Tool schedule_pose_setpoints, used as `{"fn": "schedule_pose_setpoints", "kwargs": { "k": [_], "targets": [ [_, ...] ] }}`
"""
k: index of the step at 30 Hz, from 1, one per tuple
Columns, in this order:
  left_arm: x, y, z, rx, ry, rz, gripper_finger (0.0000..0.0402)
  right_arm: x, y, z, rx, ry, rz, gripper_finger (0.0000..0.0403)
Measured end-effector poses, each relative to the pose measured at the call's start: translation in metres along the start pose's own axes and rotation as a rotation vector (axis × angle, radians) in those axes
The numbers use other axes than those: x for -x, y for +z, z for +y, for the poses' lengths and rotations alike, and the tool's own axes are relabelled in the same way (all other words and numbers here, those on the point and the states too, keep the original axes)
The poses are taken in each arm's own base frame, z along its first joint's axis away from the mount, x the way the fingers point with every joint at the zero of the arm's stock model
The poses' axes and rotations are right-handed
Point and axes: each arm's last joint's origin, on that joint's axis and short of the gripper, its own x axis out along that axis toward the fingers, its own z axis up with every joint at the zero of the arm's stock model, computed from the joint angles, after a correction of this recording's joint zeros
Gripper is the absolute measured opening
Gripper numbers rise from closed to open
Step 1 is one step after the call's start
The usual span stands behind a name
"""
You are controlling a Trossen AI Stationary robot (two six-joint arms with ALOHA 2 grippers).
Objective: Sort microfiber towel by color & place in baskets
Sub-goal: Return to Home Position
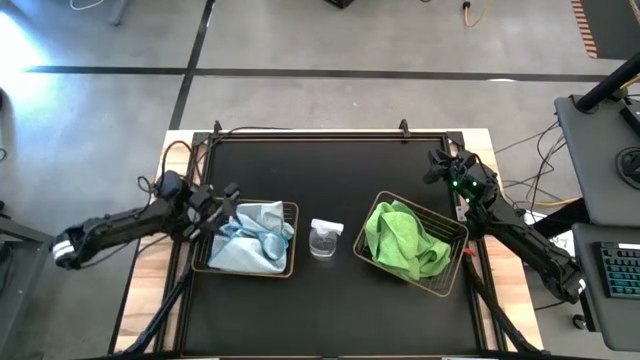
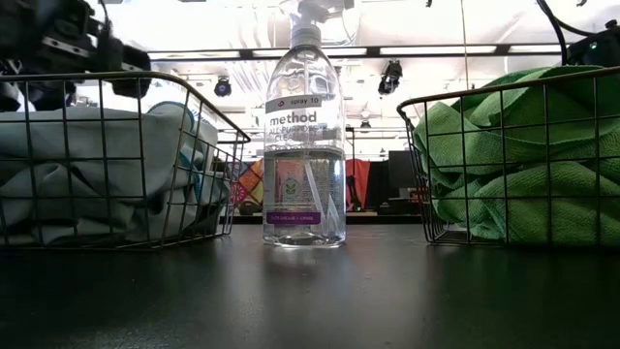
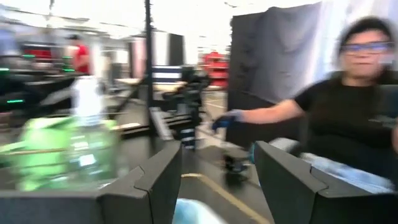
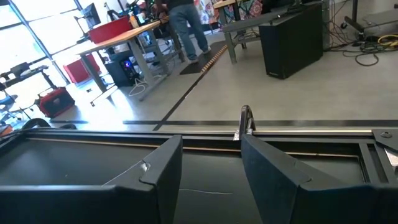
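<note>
Black matting covers the table (image 1: 330, 300), and every towel in view lies in 1 of the 2 baskets, so the sorting looks done and only the retreat of the arms remains.

At the left, the left gripper (image 1: 225, 205) hovers over the left end of the left basket (image 1: 293, 240), well above the heap of blue towels (image 1: 250, 245). Its fingers (image 3: 155, 180) are spread apart with nothing between them. This arm needs the most care. I would keep its fingers well above the wire rim and the cloth as I draw it back to the left, so that no fold snags and comes along.

In the middle, a spray bottle (image 1: 325, 240) stands between the baskets. Neither arm needs to pass near it.

To the right, the green towels (image 1: 400, 240) fill the right basket (image 1: 455, 262). The right gripper (image 1: 440, 165) is at the far right of the table, apart from that basket, its fingers (image 4: 267, 168) released and empty. It can simply fold back slowly.
</note>
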Motion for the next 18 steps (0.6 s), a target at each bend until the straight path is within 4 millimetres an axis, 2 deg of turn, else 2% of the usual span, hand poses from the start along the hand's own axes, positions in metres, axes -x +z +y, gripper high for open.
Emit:
{"fn": "schedule_pose_setpoints", "kwargs": {
  "k": [6,12,18],
  "targets": [
    [0.018,0.002,0.009,-0.032,0.182,0.003,0.0185,0.0,0.0,0.0,0.0,0.0,0.0,0.016],
    [0.031,0.003,0.014,-0.156,0.311,0.023,0.0185,0.0,0.0,0.0,0.0,0.0,0.0,0.016],
    [0.038,0.001,0.019,-0.128,0.386,0.03,0.0185,0.0,0.0,0.0,0.0,0.0,0.0,0.016]
  ]
}}
